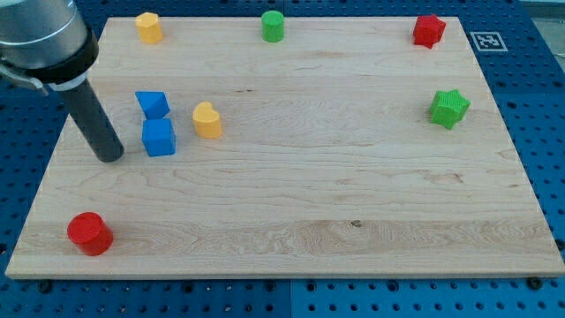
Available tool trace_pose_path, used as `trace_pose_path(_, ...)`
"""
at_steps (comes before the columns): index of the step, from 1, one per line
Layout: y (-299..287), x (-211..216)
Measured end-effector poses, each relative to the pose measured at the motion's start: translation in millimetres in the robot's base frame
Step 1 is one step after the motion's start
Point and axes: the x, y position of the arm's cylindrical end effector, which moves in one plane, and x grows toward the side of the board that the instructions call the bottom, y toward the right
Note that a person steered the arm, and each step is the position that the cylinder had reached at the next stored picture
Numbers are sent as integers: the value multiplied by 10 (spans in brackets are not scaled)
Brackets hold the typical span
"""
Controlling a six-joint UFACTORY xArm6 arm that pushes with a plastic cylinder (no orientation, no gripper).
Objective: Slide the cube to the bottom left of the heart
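A blue cube [159,138] sits on the wooden board at the view's left. A yellow heart [207,120] lies just right of it and slightly higher, a small gap between them. A second blue block [152,103], wedge-like, sits just above the cube. My tip [110,157] rests on the board just left of the blue cube, a little below its middle, with a narrow gap between them.
A red cylinder [89,233] stands at the bottom left. A yellow block [148,27], a green cylinder [273,26] and a red block [429,31] line the top edge. A green star [449,108] sits at the right. The wooden board [309,203] lies on a blue pegboard.
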Motion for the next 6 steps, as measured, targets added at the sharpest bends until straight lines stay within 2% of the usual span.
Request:
trace_pose_path(2,279,-214)
trace_pose_path(3,619,-358)
trace_pose_path(6,143,-491)
